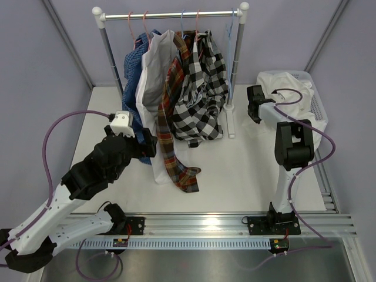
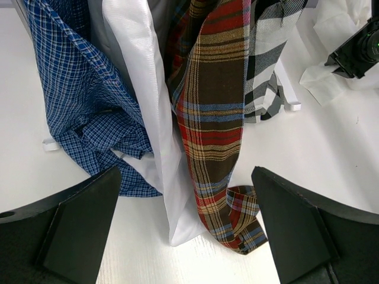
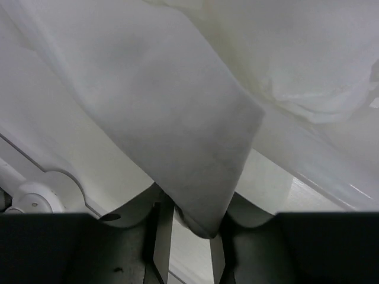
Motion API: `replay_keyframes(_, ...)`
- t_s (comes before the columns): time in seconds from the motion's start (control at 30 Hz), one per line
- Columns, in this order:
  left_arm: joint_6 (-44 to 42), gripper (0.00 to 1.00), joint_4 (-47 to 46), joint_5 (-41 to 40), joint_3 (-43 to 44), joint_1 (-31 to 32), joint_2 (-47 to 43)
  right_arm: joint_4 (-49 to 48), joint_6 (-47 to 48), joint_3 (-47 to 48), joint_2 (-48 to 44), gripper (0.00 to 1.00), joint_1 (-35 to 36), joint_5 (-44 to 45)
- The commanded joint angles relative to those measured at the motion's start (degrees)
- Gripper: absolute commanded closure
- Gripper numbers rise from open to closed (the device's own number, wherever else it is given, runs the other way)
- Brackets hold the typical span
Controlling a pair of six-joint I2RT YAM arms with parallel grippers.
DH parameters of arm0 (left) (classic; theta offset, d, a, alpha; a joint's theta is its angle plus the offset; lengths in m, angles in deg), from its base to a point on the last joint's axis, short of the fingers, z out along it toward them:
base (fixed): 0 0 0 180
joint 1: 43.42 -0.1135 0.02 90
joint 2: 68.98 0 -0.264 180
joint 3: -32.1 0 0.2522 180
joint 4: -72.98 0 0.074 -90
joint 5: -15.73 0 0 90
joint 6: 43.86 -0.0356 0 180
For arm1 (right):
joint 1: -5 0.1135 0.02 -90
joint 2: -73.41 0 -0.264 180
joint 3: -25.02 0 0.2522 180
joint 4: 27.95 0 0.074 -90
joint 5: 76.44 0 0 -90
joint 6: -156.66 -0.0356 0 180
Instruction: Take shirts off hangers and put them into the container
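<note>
The right fingers [image 3: 163, 236] pinch a fold of a white shirt [image 1: 288, 88] heaped in the container [image 1: 319, 108] at the table's [image 1: 235, 170] far right. The left fingers [image 2: 77, 225] stand wide apart, holding nothing, just near of the blue checked shirt [image 1: 134, 70], which hangs on the rail [image 1: 170, 14] with three other shirts.

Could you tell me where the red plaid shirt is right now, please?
In the top view the red plaid shirt hangs between the white shirt and the black-and-white checked shirt, its tail trailing onto the table ahead of the left gripper.
</note>
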Motion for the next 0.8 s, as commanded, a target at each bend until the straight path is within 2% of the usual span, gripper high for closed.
replay_keyframes(0.0, 1.38, 0.01, -0.38, -1.18, 0.44, -0.24, -0.77, 1.09, -2.62, 2.77, -1.36, 0.76, -0.24, 4.48)
replay_keyframes(0.03, 1.38, 0.01, -0.38, -1.27, 0.53, -0.24, -0.68, 0.65, -1.32, 2.86, -1.98, 0.86, -0.23, 4.22)
replay_keyframes(0.17, 1.21, 0.01, -0.47, -1.89, 0.88, -0.24, -0.60, -0.48, 4.92, 6.46, -6.54, 1.00, -0.23, 3.25)
replay_keyframes(0.3, 0.85, 0.01, -0.47, -2.06, 1.85, -0.24, 0.02, -1.11, 13.88, 13.74, -11.90, 1.00, -2.16, 4.04)
replay_keyframes(0.37, 0.77, 0.01, -0.47, -2.24, 2.20, -0.24, 0.37, 0.81, 14.86, 19.80, -12.35, 1.00, -4.53, 5.00)
replay_keyframes(0.5, 0.77, 0.01, -0.47, -2.24, 2.64, -0.24, 1.25, 1.35, 17.06, 27.45, -12.18, 1.00, -14.09, 8.08)
replay_keyframes(0.63, 0.77, 0.01, -0.38, -2.33, 2.82, -0.24, 1.86, 1.00, 18.21, 30.45, -10.86, 1.00, -20.34, 8.00)
replay_keyframes(0.77, 0.77, 0.01, -0.47, -2.59, 3.08, -0.24, 2.92, 1.35, 21.54, 31.25, -7.01, 1.00, -22.82, 4.41)
